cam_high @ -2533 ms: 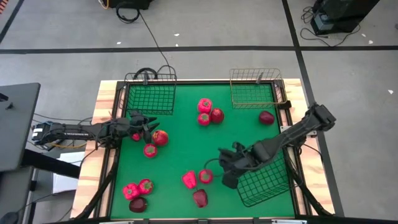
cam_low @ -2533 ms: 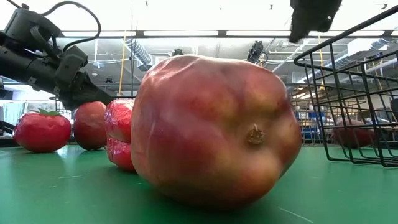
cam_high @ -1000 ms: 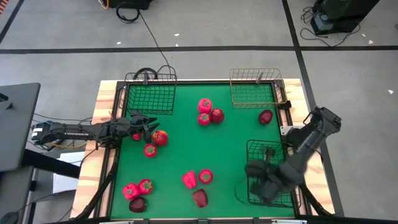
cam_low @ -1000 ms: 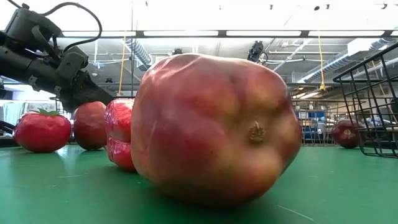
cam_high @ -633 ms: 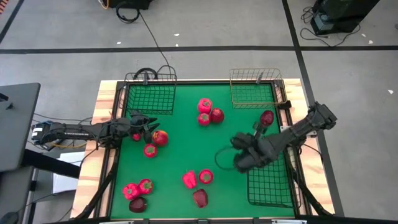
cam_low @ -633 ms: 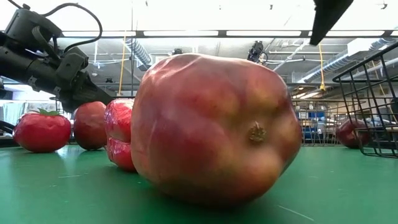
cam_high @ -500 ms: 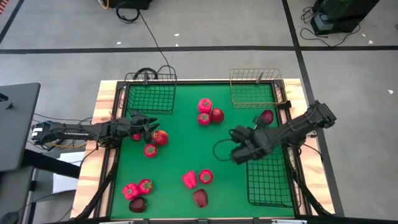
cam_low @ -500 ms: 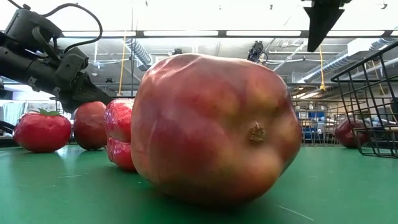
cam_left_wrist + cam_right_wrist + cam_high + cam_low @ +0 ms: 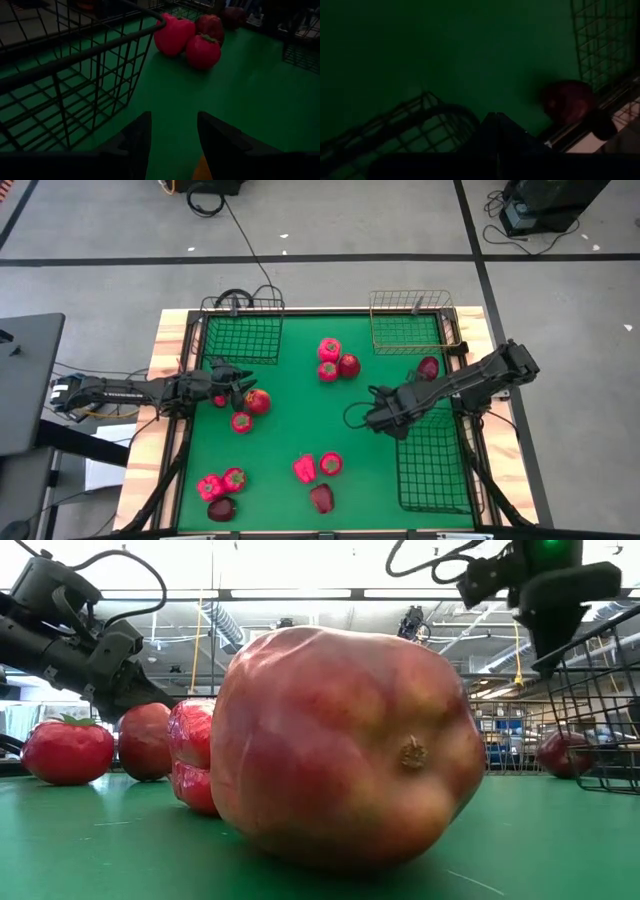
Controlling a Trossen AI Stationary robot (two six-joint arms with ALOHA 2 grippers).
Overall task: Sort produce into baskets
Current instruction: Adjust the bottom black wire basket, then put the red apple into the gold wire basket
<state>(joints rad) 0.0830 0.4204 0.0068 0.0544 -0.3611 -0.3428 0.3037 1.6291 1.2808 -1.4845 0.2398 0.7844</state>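
Since half a second ago the right gripper (image 9: 374,418), fingers pressed together on nothing, has drawn away from the table's middle. The long black basket (image 9: 433,460) lies lengthwise along the right edge, open upward. The left gripper (image 9: 243,387), fingers parted, hovers beside a tomato (image 9: 258,401).

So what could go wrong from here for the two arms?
The right hand seems to grip the long black basket by one corner, so it could twist or slip. That hand might also knock the dark apple nearby. The open left hand sits close to a tomato and might roll it away.
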